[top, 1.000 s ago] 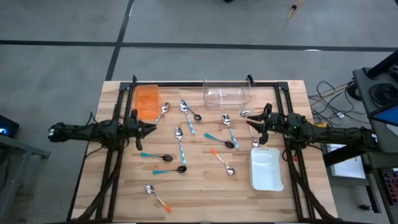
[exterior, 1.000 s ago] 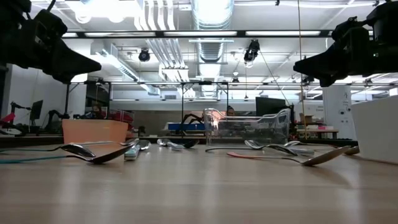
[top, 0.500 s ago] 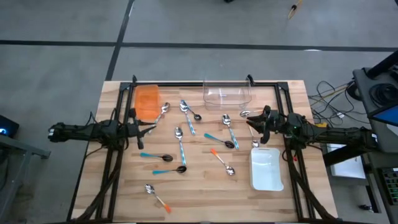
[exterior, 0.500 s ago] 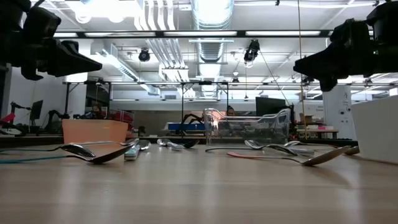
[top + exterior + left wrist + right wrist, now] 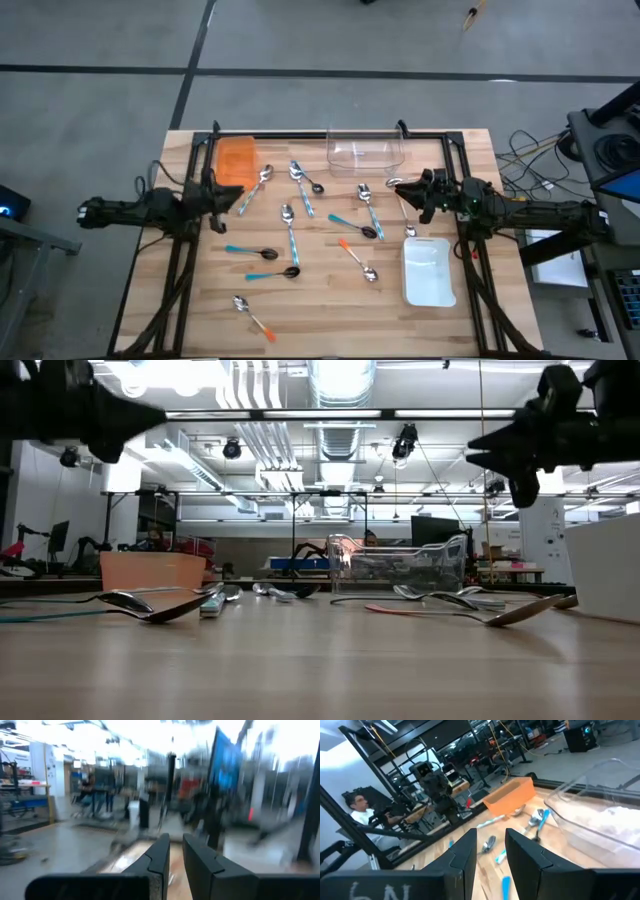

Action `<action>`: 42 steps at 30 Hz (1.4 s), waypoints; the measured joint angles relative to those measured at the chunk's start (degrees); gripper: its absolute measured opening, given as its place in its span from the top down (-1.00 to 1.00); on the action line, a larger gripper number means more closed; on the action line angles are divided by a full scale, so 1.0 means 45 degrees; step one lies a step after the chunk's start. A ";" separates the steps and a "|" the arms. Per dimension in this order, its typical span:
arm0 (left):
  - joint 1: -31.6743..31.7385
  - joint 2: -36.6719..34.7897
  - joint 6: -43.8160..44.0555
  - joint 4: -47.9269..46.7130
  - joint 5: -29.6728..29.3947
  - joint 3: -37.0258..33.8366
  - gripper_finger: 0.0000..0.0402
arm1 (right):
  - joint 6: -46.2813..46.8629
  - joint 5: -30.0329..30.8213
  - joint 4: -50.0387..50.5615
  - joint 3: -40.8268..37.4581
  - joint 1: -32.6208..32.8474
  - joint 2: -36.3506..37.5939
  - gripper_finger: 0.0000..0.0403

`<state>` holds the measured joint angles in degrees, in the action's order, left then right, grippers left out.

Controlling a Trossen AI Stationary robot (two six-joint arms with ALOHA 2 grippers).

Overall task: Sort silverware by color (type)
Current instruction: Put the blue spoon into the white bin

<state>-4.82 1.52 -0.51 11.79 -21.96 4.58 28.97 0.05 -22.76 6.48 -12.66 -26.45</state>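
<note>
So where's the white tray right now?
In the high view the white tray lies on the table's right side, near the front edge, just below the right gripper. The nearest spoon is the silver one just beyond its far edge.

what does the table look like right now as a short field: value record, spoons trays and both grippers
spoons: about ten, loose across the table's middle, none held
orange tray: far left
clear tray: far centre
white tray: near right
left gripper: raised beside the orange tray, fingers a narrow gap apart, empty
right gripper: raised near the clear tray, fingers apart, empty
</note>
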 joint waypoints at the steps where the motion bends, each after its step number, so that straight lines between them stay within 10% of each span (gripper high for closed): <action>1: 0.0000 0.0000 0.0158 0.0618 -0.0005 0.0000 0.82 | 0.0000 0.0000 0.0027 0.0271 0.0004 -0.0329 0.54; 23: 0.0000 0.0173 -0.1240 0.4402 -0.0816 0.0000 0.82 | 0.2570 0.0010 1.1376 0.7581 0.0004 -0.6158 0.54; 42: 0.0015 0.4416 -0.3510 0.6656 -0.0249 0.1240 0.82 | 0.3436 -0.0114 1.2722 1.0540 0.0009 -0.9346 0.54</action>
<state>-4.75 21.39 -16.31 41.75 -23.07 10.16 44.43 -0.46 34.49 53.92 -12.62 -68.51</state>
